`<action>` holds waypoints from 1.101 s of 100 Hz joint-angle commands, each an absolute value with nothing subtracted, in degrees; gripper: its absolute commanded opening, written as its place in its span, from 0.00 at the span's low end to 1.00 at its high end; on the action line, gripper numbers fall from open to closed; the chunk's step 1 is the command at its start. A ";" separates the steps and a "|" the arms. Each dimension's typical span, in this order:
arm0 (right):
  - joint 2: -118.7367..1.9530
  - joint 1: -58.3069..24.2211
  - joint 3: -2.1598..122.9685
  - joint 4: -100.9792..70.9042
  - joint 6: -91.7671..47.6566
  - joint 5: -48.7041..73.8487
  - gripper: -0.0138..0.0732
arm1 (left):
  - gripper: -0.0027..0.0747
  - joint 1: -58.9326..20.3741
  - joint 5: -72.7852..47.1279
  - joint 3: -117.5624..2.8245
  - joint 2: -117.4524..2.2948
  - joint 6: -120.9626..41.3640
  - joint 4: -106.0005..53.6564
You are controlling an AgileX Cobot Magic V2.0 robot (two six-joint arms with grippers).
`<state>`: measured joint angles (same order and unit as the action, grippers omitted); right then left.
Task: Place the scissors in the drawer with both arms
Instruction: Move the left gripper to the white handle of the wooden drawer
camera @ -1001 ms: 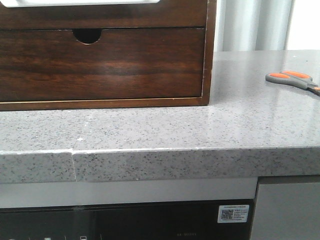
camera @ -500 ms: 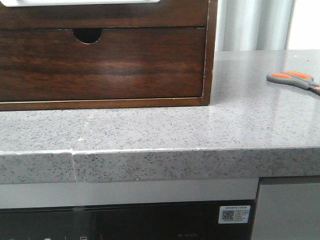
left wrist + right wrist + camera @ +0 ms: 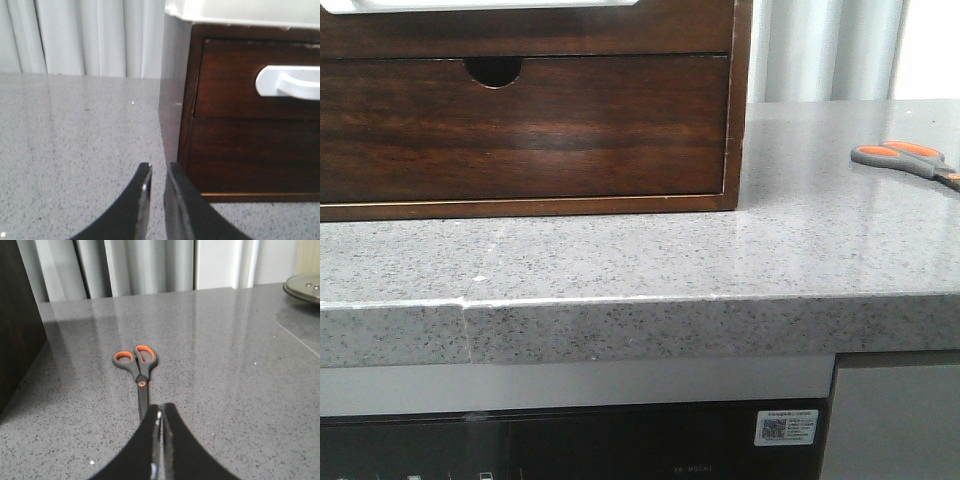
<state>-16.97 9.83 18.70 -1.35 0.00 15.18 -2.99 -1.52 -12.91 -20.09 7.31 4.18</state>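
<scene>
The scissors point(image 3: 910, 160) lie flat on the grey speckled countertop point(image 3: 720, 255), well to the right of the wooden cabinet point(image 3: 740, 120) and apart from it, with the orange-lined finger loops pointing toward the cabinet side and the blades running off the right edge of the front view. In the right wrist view the scissors point(image 3: 138, 371) lie closed on the stone, loops away from the camera and the blade tips hidden behind the right gripper point(image 3: 161, 416). The jaws of that gripper are together, with only a thin slit between the two dark fingers, and they hold nothing; whether the fingertips touch the blades cannot be told. The left gripper point(image 3: 158, 170) hovers over the countertop just beside the left corner of the cabinet point(image 3: 172, 90); its jaws stand nearly together with a narrow gap and hold nothing. In the front view the drawer front with a half-round notch point(image 3: 520, 125) sits flush in the cabinet, fully closed. The left wrist view shows a dark panel carrying a white handle point(image 3: 287, 82) and a plain dark panel below it. A white curtain point(image 3: 145, 265) hangs behind the countertop, and a round metal lid point(image 3: 304, 287) rests on the far part of the surface.
</scene>
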 commanded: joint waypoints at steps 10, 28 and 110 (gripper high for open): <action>-18.24 10.15 20.70 -1.27 0.00 10.81 0.05 | 0.39 -3.62 4.78 -15.00 -23.66 7.75 3.72; -18.24 10.15 20.70 -1.27 0.00 11.16 0.05 | 0.50 -3.62 13.61 -15.00 -26.34 7.75 3.72; -18.24 10.15 18.11 -1.27 0.00 14.28 0.05 | 0.50 -3.84 37.05 -30.41 -48.77 5.20 65.78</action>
